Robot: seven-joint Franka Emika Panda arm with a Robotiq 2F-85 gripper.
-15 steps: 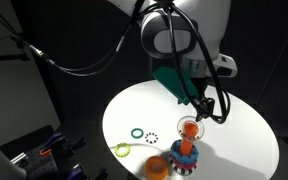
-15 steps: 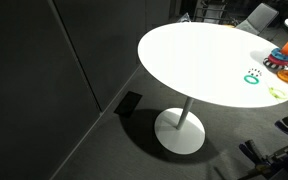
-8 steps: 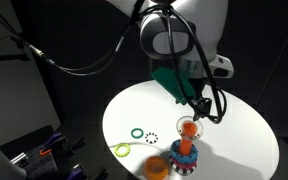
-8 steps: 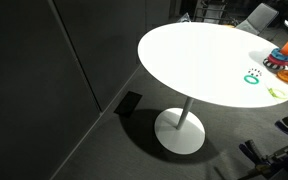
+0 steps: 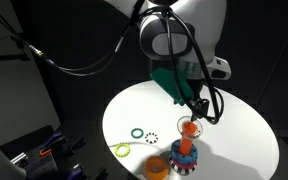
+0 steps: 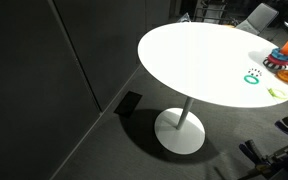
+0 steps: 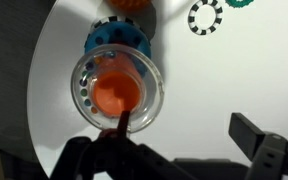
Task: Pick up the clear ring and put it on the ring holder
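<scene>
The clear ring lies round the top of the ring holder's orange peg, seen from above in the wrist view. The blue base shows beyond it. In an exterior view the ring sits at the top of the ring holder. My gripper is open just above it. One finger overlaps the ring's near rim and the other stands far to the side. The gripper hangs over the peg. The ring holder also shows at the frame edge in an exterior view.
On the white round table lie a black-and-white dotted ring, a green ring, a yellow-green ring and a thick orange ring next to the holder. The table edge is close behind the holder.
The arm has shifted very slightly. The clear ring stays at the peg's top.
</scene>
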